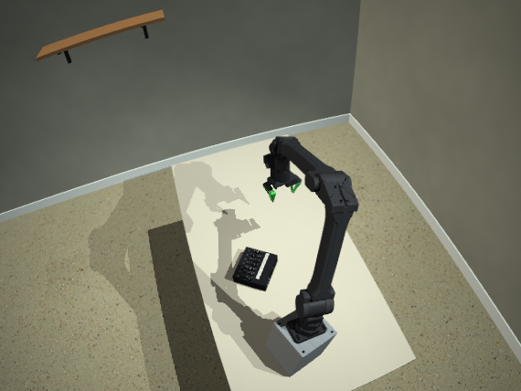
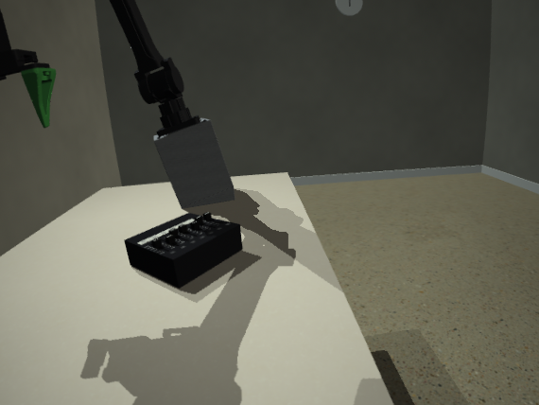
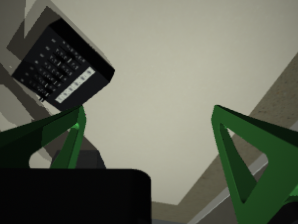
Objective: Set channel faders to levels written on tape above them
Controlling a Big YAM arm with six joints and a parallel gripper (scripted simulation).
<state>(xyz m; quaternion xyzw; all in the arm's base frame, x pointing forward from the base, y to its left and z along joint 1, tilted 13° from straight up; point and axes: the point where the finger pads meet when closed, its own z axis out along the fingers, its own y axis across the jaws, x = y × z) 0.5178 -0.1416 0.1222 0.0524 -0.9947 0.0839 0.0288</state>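
The black lighting desk (image 1: 271, 272) (image 2: 210, 251) (image 3: 102, 79) stands flat on the table. A white tape strip (image 1: 262, 266) (image 3: 75, 85) runs across its top above the row of faders. The writing on the tape and the fader levels are too small to read; one fader cap (image 2: 206, 217) stands out at the desk's end nearest the arm's base. My gripper (image 1: 284, 194) (image 3: 148, 112) is open and empty, with green fingers pointing down. It hangs high above the table, beyond the desk as seen from the arm's base. The exterior view shows only one finger clearly.
The pale table (image 1: 366, 315) (image 2: 57, 303) carries the grey base block (image 1: 297, 354) (image 2: 196, 166) of the arm, close to the desk. The arm's shadow falls across the table beside the desk. Walls stand behind the table, and a wooden shelf (image 1: 102, 33) hangs high on one.
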